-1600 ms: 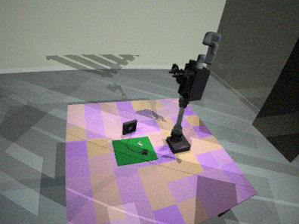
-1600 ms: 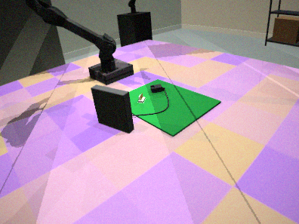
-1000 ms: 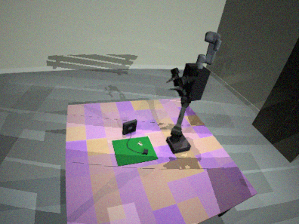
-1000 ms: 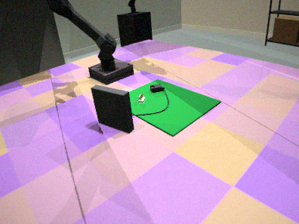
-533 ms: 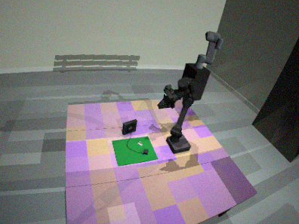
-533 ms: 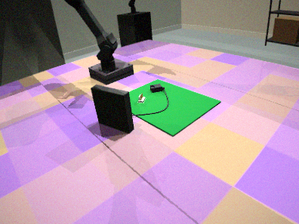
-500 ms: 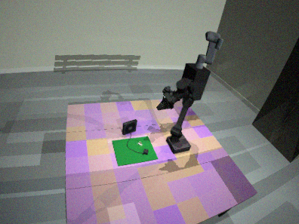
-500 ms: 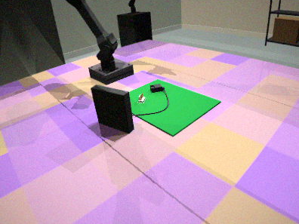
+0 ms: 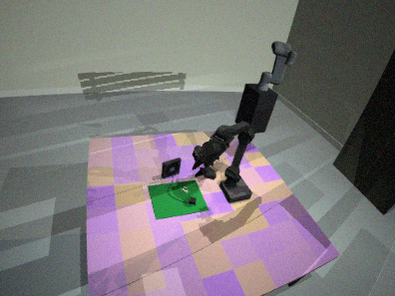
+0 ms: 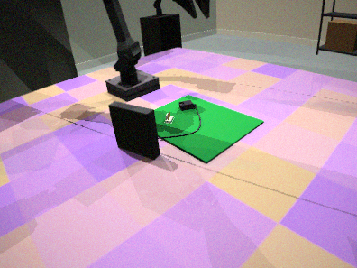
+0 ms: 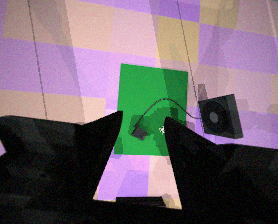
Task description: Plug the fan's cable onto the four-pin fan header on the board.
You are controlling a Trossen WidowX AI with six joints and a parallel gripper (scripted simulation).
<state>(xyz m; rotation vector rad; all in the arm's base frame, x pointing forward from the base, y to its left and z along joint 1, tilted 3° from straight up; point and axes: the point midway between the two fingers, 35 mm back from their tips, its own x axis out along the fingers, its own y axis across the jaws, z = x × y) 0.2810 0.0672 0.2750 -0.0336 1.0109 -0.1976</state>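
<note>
The green board (image 9: 165, 205) (image 10: 225, 125) (image 11: 150, 80) lies flat. The black plug (image 9: 193, 200) (image 10: 187, 105) (image 11: 139, 132) lies on it, apart from the small white header (image 9: 185, 189) (image 10: 170, 118) (image 11: 162, 130). The header's pins are too small to count. A thin cable (image 10: 199, 125) (image 11: 165, 99) curves from the plug to the black fan (image 9: 171, 168) (image 10: 135, 130) (image 11: 220, 116), which stands upright beside the board. My gripper (image 9: 196, 170) (image 10: 201, 16) (image 11: 143, 117) is partly open and empty, high above the table on the arm-base side of the board, pointing down.
The arm's base (image 9: 235, 190) (image 10: 132, 86) stands near the board on a patchwork table top (image 9: 135, 250) (image 10: 243, 238). A tall black box (image 9: 256, 108) (image 10: 160, 32) stands behind the arm. A shelf with a brown box (image 10: 341, 35) is in the far background.
</note>
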